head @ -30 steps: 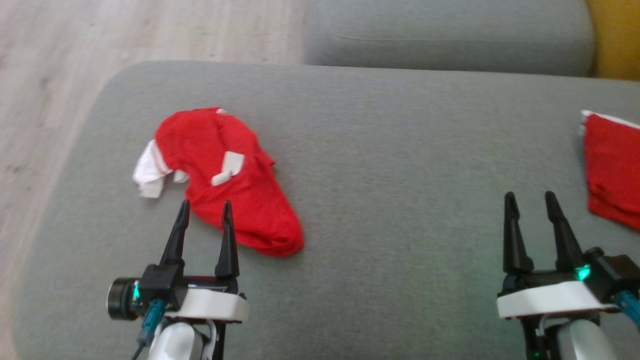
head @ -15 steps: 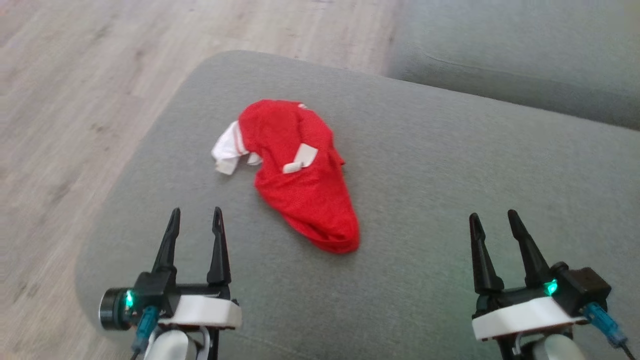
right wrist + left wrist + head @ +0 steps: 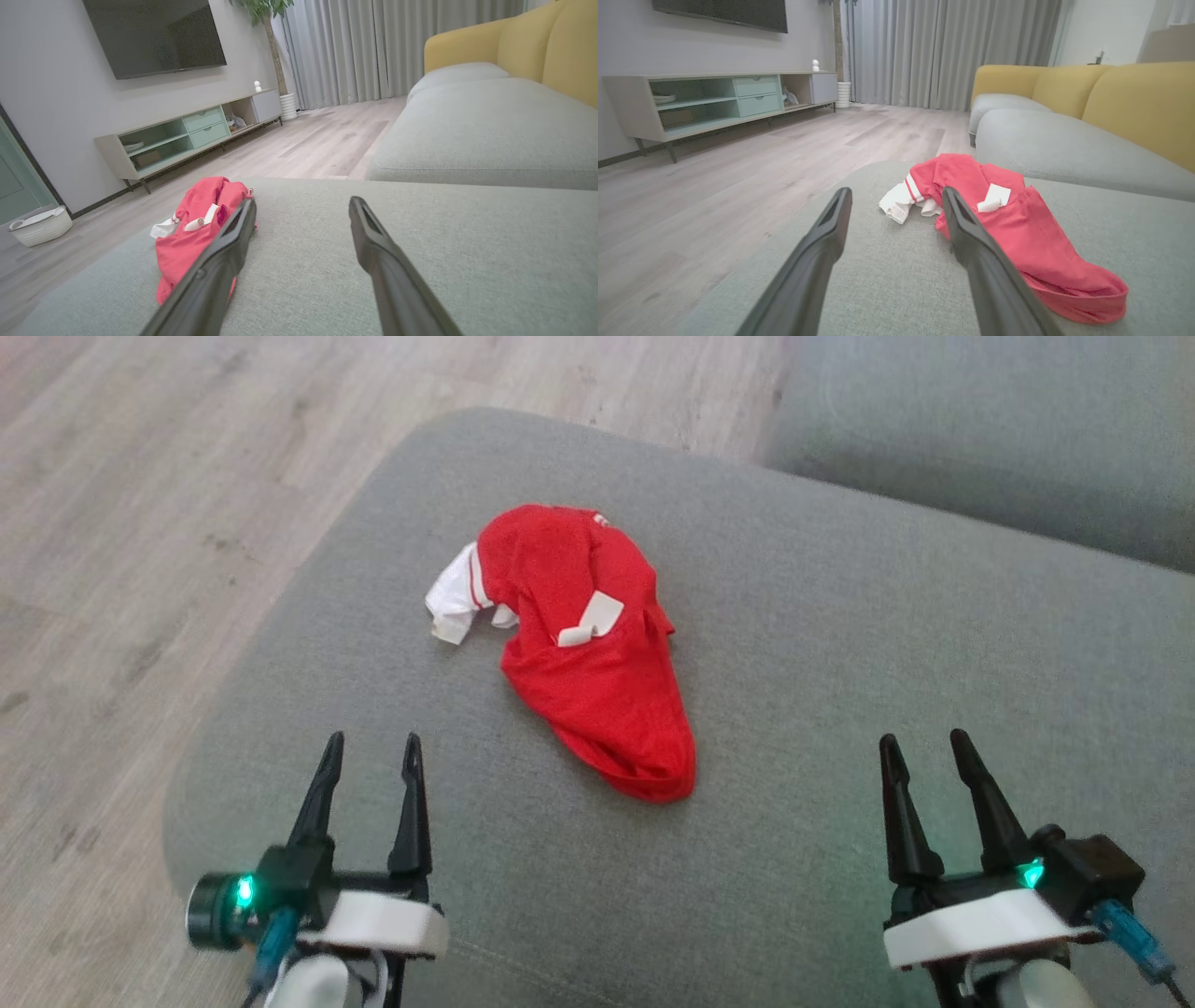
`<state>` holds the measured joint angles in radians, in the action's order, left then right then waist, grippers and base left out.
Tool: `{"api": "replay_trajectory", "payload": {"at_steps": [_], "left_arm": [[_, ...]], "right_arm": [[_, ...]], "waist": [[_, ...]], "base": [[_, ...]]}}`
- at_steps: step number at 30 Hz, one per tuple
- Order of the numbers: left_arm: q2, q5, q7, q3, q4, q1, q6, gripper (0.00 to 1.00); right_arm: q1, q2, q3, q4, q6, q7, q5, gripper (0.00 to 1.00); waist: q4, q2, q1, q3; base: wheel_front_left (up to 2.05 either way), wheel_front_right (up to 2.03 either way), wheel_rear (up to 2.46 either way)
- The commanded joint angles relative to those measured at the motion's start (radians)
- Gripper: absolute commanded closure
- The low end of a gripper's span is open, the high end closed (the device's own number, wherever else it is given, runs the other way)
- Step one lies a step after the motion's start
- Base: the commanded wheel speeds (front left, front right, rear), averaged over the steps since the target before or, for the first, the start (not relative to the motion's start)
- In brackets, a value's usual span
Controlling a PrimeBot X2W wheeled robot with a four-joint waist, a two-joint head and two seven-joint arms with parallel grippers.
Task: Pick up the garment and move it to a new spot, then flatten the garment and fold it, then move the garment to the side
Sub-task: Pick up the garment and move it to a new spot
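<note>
Your garment lies crumpled on the grey sofa cushion, toward its left end near the rounded corner. It is a red top bunched into a long heap that tapers toward you, with a white sleeve sticking out on its left side and a white label turned up on top. Your left jaws stand spread at the lower left of the head view, holding nothing, their fingers pointing up over the cushion, short of the garment and to its left. Your right jaws are spread as well at the lower right, holding nothing, well apart from the garment. In the left wrist view the right finger covers part of the garment's near edge, and the sleeve shows between the two fingers. In the right wrist view the garment lies off to the left, partly behind the left finger. Wooden floor runs along the cushion's left edge. Across the room you can see a low cabinet, a wall television and a white basket on the floor
</note>
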<state>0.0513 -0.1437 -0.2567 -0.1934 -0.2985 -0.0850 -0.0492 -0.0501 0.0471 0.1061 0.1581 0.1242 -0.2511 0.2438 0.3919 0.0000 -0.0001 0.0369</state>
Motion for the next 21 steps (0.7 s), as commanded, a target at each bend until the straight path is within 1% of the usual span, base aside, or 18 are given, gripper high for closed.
{"api": "replay_trajectory", "payload": {"at_steps": [1,3,7,11,15,21], "left_arm": [[0.01,0.006,-0.005,0.031,0.02,-0.07,0.004,0.0],[0.02,0.011,0.017,0.006,-0.047,-0.113,0.039,0.0],[0.033,0.029,0.087,-0.045,-0.142,-0.264,0.102,0.0],[0.052,0.04,0.164,-0.095,-0.244,-0.422,0.151,0.0],[0.069,0.013,0.215,-0.135,-0.345,-0.54,0.173,0.0],[0.103,-0.044,0.257,-0.228,-0.47,-0.647,0.179,0.0]], "right_arm": [[0.045,0.003,0.019,-0.026,0.007,-0.011,-0.008,0.0],[0.053,0.003,0.011,-0.015,0.007,-0.011,-0.017,0.0],[0.086,0.003,-0.013,-0.01,0.007,-0.011,-0.037,0.0],[0.123,0.003,-0.013,-0.013,0.007,-0.011,-0.052,0.0],[0.152,0.003,-0.017,-0.013,0.007,-0.011,-0.052,0.0],[0.177,0.003,-0.017,-0.007,0.007,-0.011,-0.041,0.0]], "waist": [[-0.018,0.0,0.0001,0.021],[-0.032,0.0,0.0001,0.046],[-0.069,0.0,0.0001,0.112],[-0.116,0.0,0.0001,0.181],[-0.161,0.0,0.0001,0.234],[-0.215,0.0,0.0001,0.282]], "base": [[0.0,0.0,0.0],[0.0,0.0,0.0],[0.0,0.0,0.0],[0.0,0.0,0.0],[0.0,0.0,0.0],[0.0,0.0,0.0]]}}
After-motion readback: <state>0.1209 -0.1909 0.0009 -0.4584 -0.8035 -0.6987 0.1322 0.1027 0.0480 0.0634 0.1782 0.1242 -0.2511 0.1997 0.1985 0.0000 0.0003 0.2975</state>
